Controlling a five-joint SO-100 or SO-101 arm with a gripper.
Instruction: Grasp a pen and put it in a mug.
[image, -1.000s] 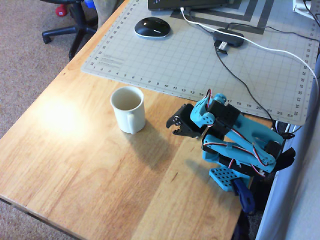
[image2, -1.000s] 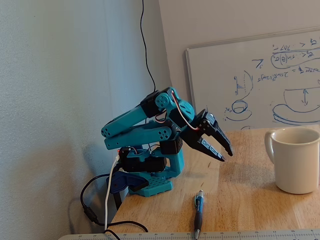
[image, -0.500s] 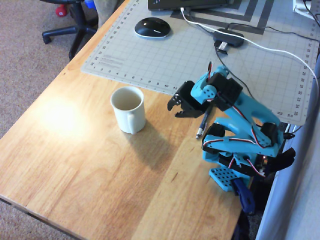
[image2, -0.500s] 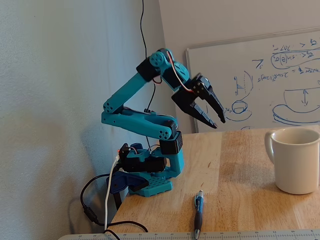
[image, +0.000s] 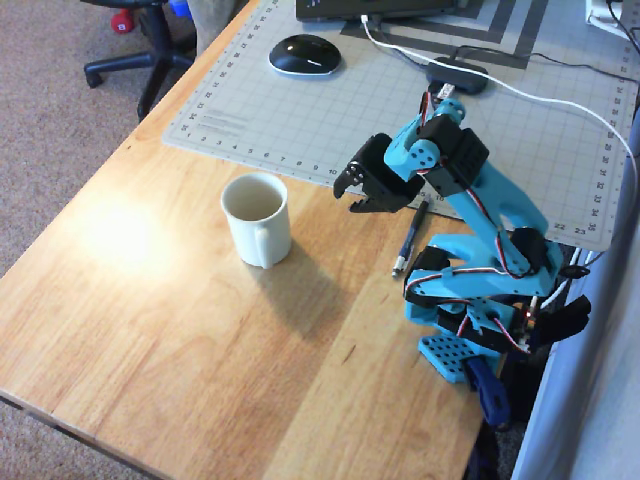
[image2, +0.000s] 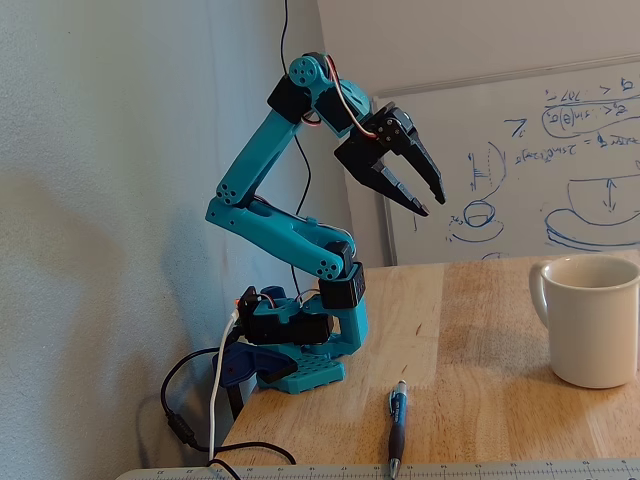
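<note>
Wooden and bare for most of its width, the table carries a grey cutting mat along its far side in the overhead view, with a computer mouse and a white cable on the mat. The pen lies on the wood just beside the arm's base, its far end reaching onto the mat edge and its silvery button end pointing toward the near side. The mug stands upright well to the left of it, handle turned to the near side, mouth open and empty.

The gripper hangs high above the table in the fixed view, jaws apart and holding nothing, pitched downward.

To take the pen well, I judge the jaws should come down straddling the barrel crosswise near its middle, so it hangs balanced and can be tipped upright over the mug. The tight spot is the pen's closeness to the base: the arm must fold in steeply. Between pen and mug the wood is clear, giving free room for the carry; the table's near edge lies well away from both.
</note>
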